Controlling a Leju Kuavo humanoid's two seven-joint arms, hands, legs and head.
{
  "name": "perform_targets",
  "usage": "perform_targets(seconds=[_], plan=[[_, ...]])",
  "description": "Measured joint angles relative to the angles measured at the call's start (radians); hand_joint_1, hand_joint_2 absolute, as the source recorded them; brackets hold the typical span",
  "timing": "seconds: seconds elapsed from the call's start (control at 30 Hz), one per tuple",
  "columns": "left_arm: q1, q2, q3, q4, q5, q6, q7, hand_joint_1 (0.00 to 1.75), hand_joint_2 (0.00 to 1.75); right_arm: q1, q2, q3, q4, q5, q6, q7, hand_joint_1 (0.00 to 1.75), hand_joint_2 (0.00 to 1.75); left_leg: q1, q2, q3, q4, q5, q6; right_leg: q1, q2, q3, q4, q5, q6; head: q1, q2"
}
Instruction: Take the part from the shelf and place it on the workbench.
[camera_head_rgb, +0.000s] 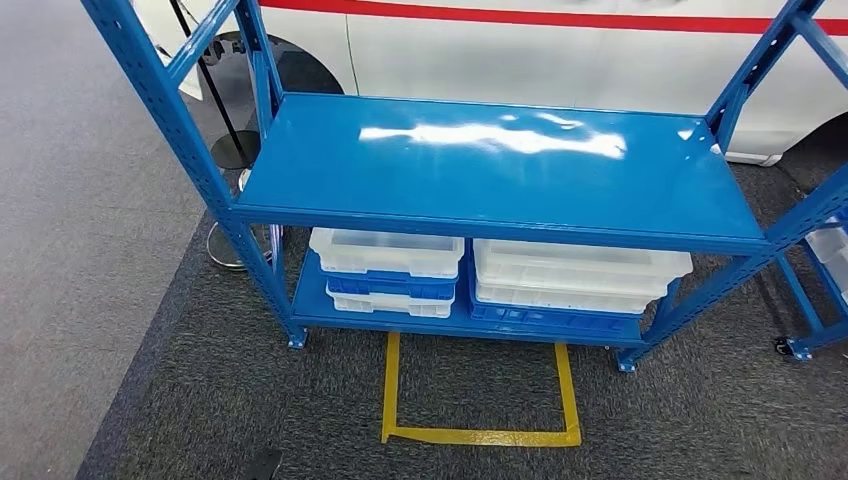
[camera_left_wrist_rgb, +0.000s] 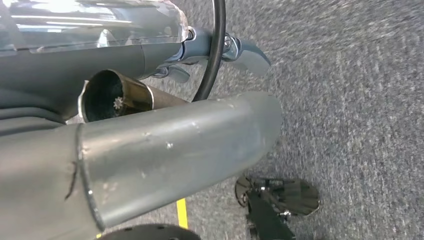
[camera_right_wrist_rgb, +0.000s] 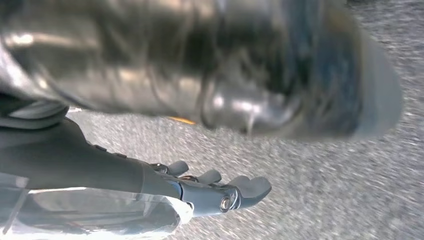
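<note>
**A:** Two big things first: what is lying around you?

**B:** I am standing on dark carpet, and a white vehicle body with a red stripe is sitting behind the blue shelf I am looking down at. Its upper board is lying bare and is catching the glare of the lights.

**A:** And the part?

**B:** I am not making it out. On the lower board, two stacks of cloudy white trays are sitting side by side, the left stack interleaved with a blue bin. I cannot tell what is lying inside them.

**A:** Anything on the floor?

**B:** A three-sided outline of yellow tape is lying on the carpet just in front of the shelf.

**A:** Your hands?

**B:** Both are hanging over the carpet. My left hand is holding nothing, its fingers reaching out straight. My right hand is gripping nothing either, its fingers spreading loosely, though that picture is blurring badly.
</note>
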Motion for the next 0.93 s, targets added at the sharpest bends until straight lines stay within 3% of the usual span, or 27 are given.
perform_targets(seconds=[0.03,0.1,0.13,0.17,0.2,0.23,0.3,0.33,0.47,0.67,0.8,0.93], plan=[[0.002,0.001,0.0,0.0,0.0,0.0,0.0,0.0,0.0,-0.002,0.001,0.0,0.0,0.001,0.0,0.0,0.0,0.0,-0.002,0.015,0.001,-0.002,0.001,0.004,0.0,-0.033,-0.025,0.052,-0.03,0.003,0.002,0.0],[0.006,0.002,0.0,0.0,0.001,0.0,0.0,0.0,0.0,-0.006,0.001,0.0,0.0,0.011,-0.005,-0.003,0.0,0.0,-0.005,0.041,-0.001,-0.001,0.0,0.007,-0.004,-0.054,-0.081,0.174,-0.085,0.009,0.003,0.0],[0.006,0.002,0.0,0.0,0.001,0.0,0.0,0.0,0.0,-0.004,0.0,0.001,0.0,0.02,-0.011,-0.005,0.0,0.44,-0.006,0.05,-0.001,-0.001,-0.001,0.006,-0.006,-0.057,-0.094,0.203,-0.09,0.011,0.003,0.0],[0.006,0.002,0.0,0.0,0.002,0.0,0.0,0.0,0.0,-0.003,0.0,0.001,0.0,0.03,-0.018,-0.001,0.0,0.87,-0.006,0.057,-0.001,-0.001,-0.002,0.005,-0.008,-0.058,-0.088,0.199,-0.078,0.012,0.003,0.0],[0.005,0.001,0.0,0.0,0.002,-0.001,0.001,0.0,0.0,-0.001,0.0,0.002,0.0,0.038,-0.024,0.009,0.0,1.31,-0.006,0.063,0.001,0.0,-0.004,0.003,-0.009,-0.061,-0.061,0.154,-0.051,0.011,0.003,0.0],[0.003,0.001,0.0,0.0,0.002,-0.004,0.004,0.0,0.44,-0.001,-0.001,0.002,0.0,0.043,-0.028,0.02,0.0,1.75,-0.006,0.068,0.002,0.0,-0.005,0.0,-0.009,-0.066,-0.021,0.083,-0.02,0.008,0.004,0.0],[0.0,0.0,0.0,0.0,0.004,-0.017,0.012,0.0,1.31,-0.003,-0.001,0.003,0.0,0.05,-0.033,0.039,0.0,1.75,-0.01,0.074,0.004,0.003,-0.01,-0.009,-0.003,-0.079,0.043,-0.032,0.014,-0.003,0.003,0.0],[-0.001,0.0,0.0,0.0,0.005,-0.024,0.021,0.0,1.75,-0.003,-0.001,0.003,0.0,0.054,-0.034,0.045,0.0,1.75,-0.012,0.076,0.005,0.005,-0.012,-0.013,0.0,-0.083,0.057,-0.059,0.016,-0.008,0.003,0.0],[-0.002,0.0,0.0,0.0,0.006,-0.036,0.055,0.0,1.75,-0.004,-0.001,0.005,0.0,0.057,-0.034,0.068,0.0,1.75,-0.014,0.075,0.007,0.004,-0.015,-0.009,0.001,-0.081,0.062,-0.065,0.014,-0.012,0.001,0.0],[-0.002,-0.003,0.0,0.0,0.005,-0.037,0.069,0.0,1.75,-0.005,0.0,0.005,0.0,0.048,-0.025,0.083,0.0,1.75,-0.011,0.075,0.011,-0.003,-0.012,-0.018,0.005,-0.081,0.062,-0.061,0.01,-0.023,0.001,0.0],[-0.002,-0.003,0.001,0.0,0.007,-0.033,0.081,0.0,1.75,-0.005,0.0,0.005,0.0,0.043,-0.018,0.084,0.0,1.75,-0.01,0.075,0.011,-0.004,-0.012,-0.026,0.006,-0.081,0.062,-0.06,0.009,-0.025,0.001,0.0],[-0.002,-0.003,0.001,0.0,0.008,-0.032,0.083,0.0,1.75,-0.005,0.0,0.005,0.0,0.043,-0.017,0.084,0.0,1.75,-0.009,0.075,0.011,-0.004,-0.012,-0.028,0.006,-0.081,0.062,-0.06,0.009,-0.026,0.001,0.0]])
